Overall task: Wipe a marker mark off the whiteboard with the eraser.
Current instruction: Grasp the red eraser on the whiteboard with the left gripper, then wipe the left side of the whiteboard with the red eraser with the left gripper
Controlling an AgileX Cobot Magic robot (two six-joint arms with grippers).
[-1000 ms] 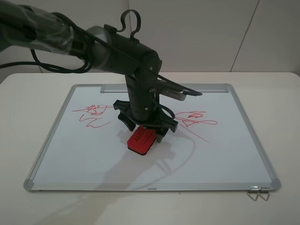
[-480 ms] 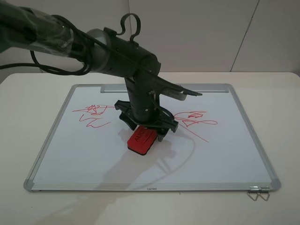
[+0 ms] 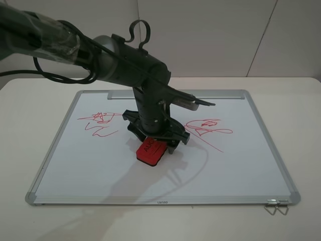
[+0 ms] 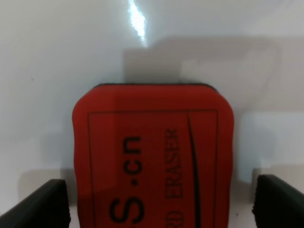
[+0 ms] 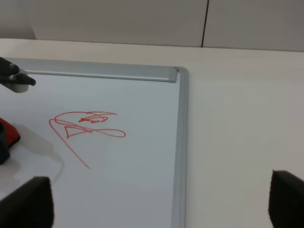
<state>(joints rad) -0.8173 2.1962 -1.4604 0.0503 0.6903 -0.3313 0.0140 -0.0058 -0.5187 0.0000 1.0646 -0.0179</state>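
Note:
The whiteboard (image 3: 241,160) lies flat on the table. The marker mark (image 3: 100,120), a thin red scribble with a zigzag below, is on its left part. Near the board's middle sits the red eraser (image 3: 151,149), flat on its felt. My left gripper (image 3: 154,140) is down over it and open, one finger on either side. In the left wrist view the eraser (image 4: 153,156) lies between the two black fingertips (image 4: 45,204) with a small gap at each side. My right gripper (image 5: 156,204) is open, off the board's right side, and holds nothing.
A red looped scribble with a diagonal tail (image 3: 208,128) marks the board's right half, also visible in the right wrist view (image 5: 88,124). The silver tray bar (image 3: 175,94) runs along the far edge. A metal clip (image 3: 276,207) sits at the near right corner.
My left arm has barely moved over the eraser. The eraser has stayed where it was.

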